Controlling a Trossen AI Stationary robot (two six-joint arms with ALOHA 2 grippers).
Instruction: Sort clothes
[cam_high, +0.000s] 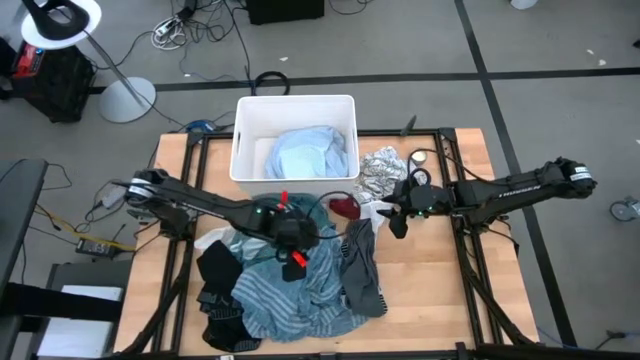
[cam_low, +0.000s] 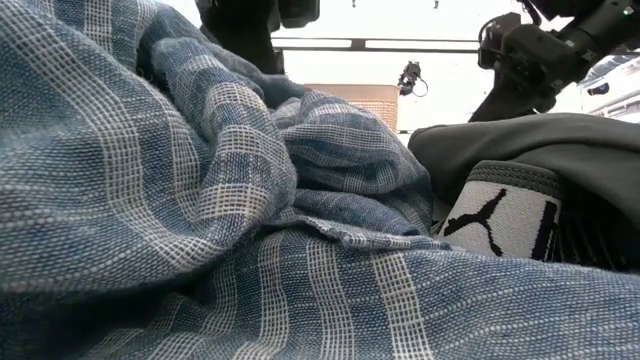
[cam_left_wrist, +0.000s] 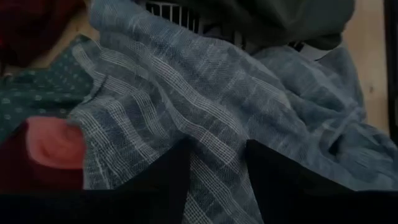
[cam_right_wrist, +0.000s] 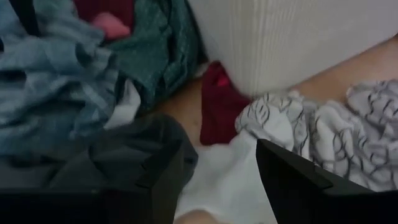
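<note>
The pale wooden counter (cam_high: 430, 300) carries a heap of soft clothes across its middle and near-left part: a wide blue-striped woven shirt (cam_high: 285, 295) on top, a black garment (cam_high: 215, 265) at its left, a long grey garment (cam_high: 362, 265) at its right, a teal dotted piece (cam_left_wrist: 37, 93) and a dark red piece (cam_high: 343, 208) close to the tub. A white-grey patterned cloth (cam_high: 382, 172) lies just beside the white rectangular plastic tub (cam_high: 245, 125), which stands at the far edge and holds a light blue garment (cam_high: 312, 152). The left gripper (cam_high: 290, 240) is down on the blue-striped shirt, its fingers (cam_left_wrist: 168, 180) spread with a fold of the fabric between them. The right gripper (cam_high: 398, 222) hangs over white cloth next to the patterned piece, fingers (cam_right_wrist: 298, 180) apart, holding nothing. Around the counter is grey floor (cam_high: 420, 40) crossed by dark lines, with loose cables (cam_high: 185, 25) and a white lamp stand (cam_high: 120, 95)
</note>
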